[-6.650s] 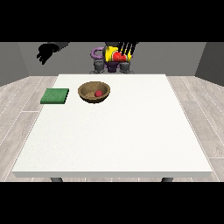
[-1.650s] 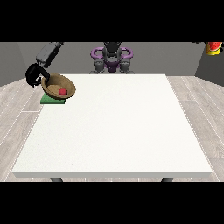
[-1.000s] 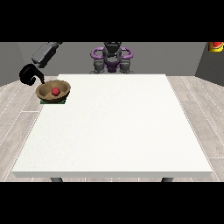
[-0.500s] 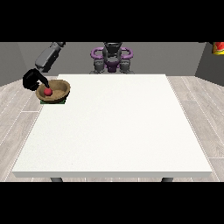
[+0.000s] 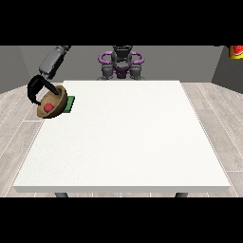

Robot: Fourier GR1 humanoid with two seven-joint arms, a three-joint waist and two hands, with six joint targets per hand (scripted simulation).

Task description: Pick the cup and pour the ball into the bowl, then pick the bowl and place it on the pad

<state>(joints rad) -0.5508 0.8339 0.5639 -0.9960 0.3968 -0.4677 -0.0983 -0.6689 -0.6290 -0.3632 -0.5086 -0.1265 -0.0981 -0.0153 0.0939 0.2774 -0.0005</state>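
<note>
The hand at the view's left (image 5: 36,88) hangs at the table's far left corner, black against the grey floor, its fingers curled in a hook round the rim of the bowl (image 5: 53,103) and so holding it; the bowl sits directly below and to the right of that hand, touching it, tilted so that its open mouth faces the camera and the left; inside it, toward the lower left of the hollow, lies the red ball (image 5: 47,107); the bowl's right side overlaps the green pad (image 5: 70,104), which shows as a narrow strip just beside it on the white table (image 5: 123,137), though whether the bowl rests on the pad or is held above it cannot be told; the grey arm (image 5: 52,62) runs up and to the right from the hand toward the view's top; the robot's torso (image 5: 121,61) stands behind the table's far edge, at the middle; well apart, at the view's upper right edge, a small red and yellow object (image 5: 236,51) shows, cut by the frame, and what grips it cannot be seen.
</note>
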